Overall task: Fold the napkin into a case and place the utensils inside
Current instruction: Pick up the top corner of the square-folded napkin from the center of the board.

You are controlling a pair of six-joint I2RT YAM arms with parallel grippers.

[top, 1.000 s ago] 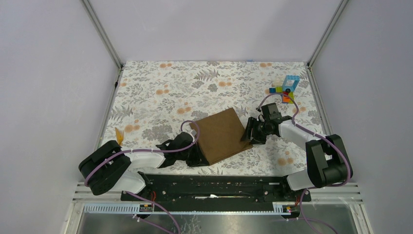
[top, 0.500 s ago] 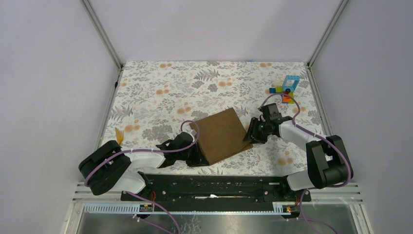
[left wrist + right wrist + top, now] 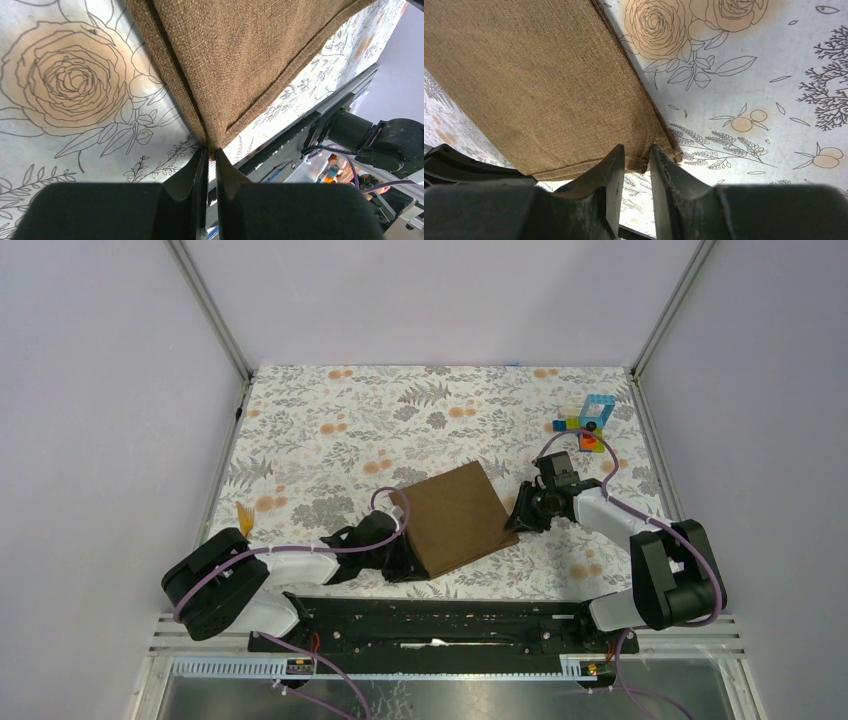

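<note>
Here's the napkin point(image 3: 455, 518), plain brown, lying flat on the floral tabletop point(image 3: 330, 440) and turned at an angle, one corner pointing toward the arm bases. At the napkin's near-left corner, the left end effector point(image 3: 405, 560) is down low, and the left wrist view settles it: both fingers point(image 3: 197, 170) are clenched tight on the tip of that corner, cloth pinched right between them. Over at the napkin's right corner, the right end effector point(image 3: 520, 515) has a finger on either side of the hem. In the right wrist view its fingers point(image 3: 611, 167) stand close together with the corner's edge in the narrow gap, though whether they actually bite the fabric I cannot tell. The utensils point(image 3: 244, 515), slender and yellow-orange, sit well off to the napkin's left near the tabletop's edge, apart from the cloth. Beyond the napkin's right side, toward the far corner, stands a small stack of colourful toy blocks point(image 3: 590, 423).
</note>
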